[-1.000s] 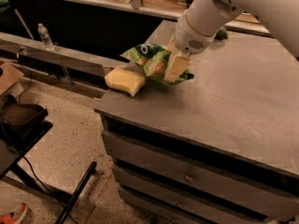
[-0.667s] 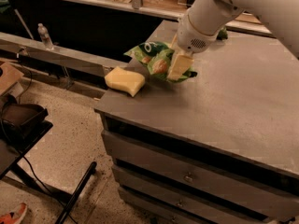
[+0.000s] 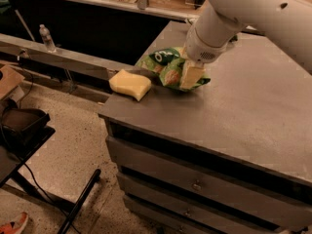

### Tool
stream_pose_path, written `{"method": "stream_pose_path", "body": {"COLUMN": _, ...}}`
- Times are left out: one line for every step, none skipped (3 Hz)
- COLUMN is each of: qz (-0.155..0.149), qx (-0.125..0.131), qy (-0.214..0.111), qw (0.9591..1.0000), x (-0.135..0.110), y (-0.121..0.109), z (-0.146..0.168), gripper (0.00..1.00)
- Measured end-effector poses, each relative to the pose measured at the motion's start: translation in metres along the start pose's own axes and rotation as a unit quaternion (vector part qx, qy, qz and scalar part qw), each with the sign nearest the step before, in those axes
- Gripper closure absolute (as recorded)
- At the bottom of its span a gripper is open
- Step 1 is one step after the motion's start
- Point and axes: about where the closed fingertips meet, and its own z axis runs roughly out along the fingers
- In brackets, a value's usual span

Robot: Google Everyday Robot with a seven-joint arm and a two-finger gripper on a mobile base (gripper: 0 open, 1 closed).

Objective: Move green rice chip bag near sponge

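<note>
The green rice chip bag lies on the grey cabinet top near its left edge, bright green with a dark patch of white lettering and orange food pictures. The pale yellow wavy-edged sponge sits just left of it at the top's left corner, a small gap apart. My gripper comes down from the white arm at the upper right and sits on the bag's right end, one pale finger over the bag. The bag's right part is hidden behind the gripper.
The grey cabinet top stretches right and toward the front, with drawers below. A water bottle stands on a ledge at the left. A black stand and speckled floor lie lower left.
The bag and gripper stay in nearly the same spot beside the sponge; the bag has settled slightly lower on the top.
</note>
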Motion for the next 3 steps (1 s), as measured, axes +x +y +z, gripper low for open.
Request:
{"method": "stream_pose_path", "body": {"qz": -0.008, "qx": 0.003, "qy": 0.016, "qw": 0.9998, "x": 0.0076, "y": 0.0004, "z": 0.0086, "gripper": 0.36}}
{"method": "stream_pose_path", "body": {"qz": -0.008, "qx": 0.001, "qy": 0.015, "qw": 0.9998, "x": 0.0070, "y": 0.0010, "z": 0.0095, "gripper": 0.13}}
{"method": "stream_pose_path", "body": {"qz": -0.006, "qx": -0.001, "qy": 0.012, "qw": 0.9999, "x": 0.0074, "y": 0.0013, "z": 0.0087, "gripper": 0.00}}
